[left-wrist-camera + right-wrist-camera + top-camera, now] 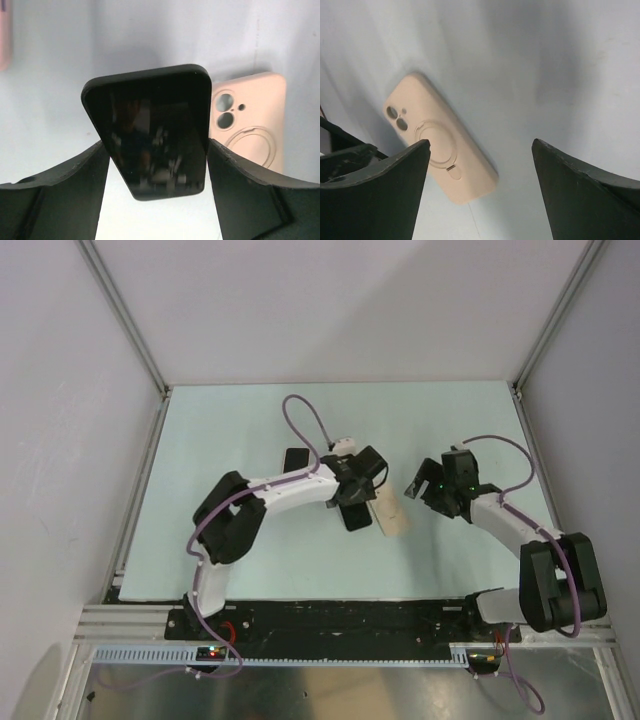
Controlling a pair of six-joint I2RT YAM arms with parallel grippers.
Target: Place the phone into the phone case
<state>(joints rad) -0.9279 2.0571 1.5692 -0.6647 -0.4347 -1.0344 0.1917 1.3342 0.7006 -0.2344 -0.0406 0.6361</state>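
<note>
The jaws of the left gripper point(156, 150) are pressed against the two long edges of the phone point(147, 110), which is grasped between them at a tilt, its glossy black screen turned to the wrist camera. The jaws of the right gripper point(480, 145) are spread wide and nothing is held. Beneath them the phone case point(437, 137) is laid back-up on the pale table point(555, 60), its camera cut-outs and ring shown. From above, the case is seen just beside the phone, on its right, between both grippers.
</note>
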